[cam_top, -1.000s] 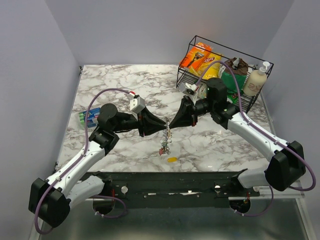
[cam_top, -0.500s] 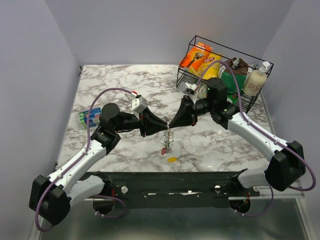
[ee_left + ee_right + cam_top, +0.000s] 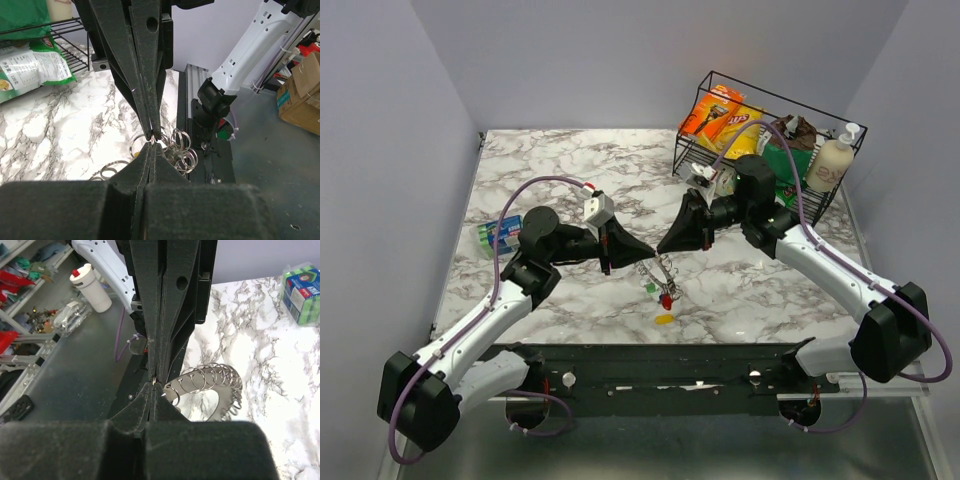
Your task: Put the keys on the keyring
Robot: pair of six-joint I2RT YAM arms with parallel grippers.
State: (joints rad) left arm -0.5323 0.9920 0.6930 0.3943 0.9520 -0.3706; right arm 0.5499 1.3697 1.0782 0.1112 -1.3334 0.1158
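Two grippers meet tip to tip over table centre: left gripper (image 3: 646, 256) comes in from 8 o'clock, right gripper (image 3: 661, 249) from 2 o'clock. Both have their fingers pressed fully together, each apparently nipping the wire of the large thin silvery beaded metal keyring (image 3: 663, 272). The keyring hangs in the air just under the tips, off the white-grey marble tabletop (image 3: 550, 170). Small red-headed key (image 3: 667, 298) and green-headed key (image 3: 650, 287) dangle from the keyring. A small yellow piece, likely a yellow-headed key (image 3: 664, 319), lies loose on the marble at 6 o'clock from the ring. Step, as judged: two-handed hold on the ring, threading partly done. Next move likely needs one hand to let go and fetch the yellow one while the other keeps the ring up, then a fine line-up of key hole to wire end. Room: bare marble at 10 to 12 o'clock and at 4 o'clock. Black wire basket of snack bags (image 3: 685, 155) sits at 1 o'clock close behind the right arm, blue-green wrapped pack (image 3: 496, 236) at 9 o'clock by the left arm. Yellow key is near the front edge, a careless sweep could knock it off
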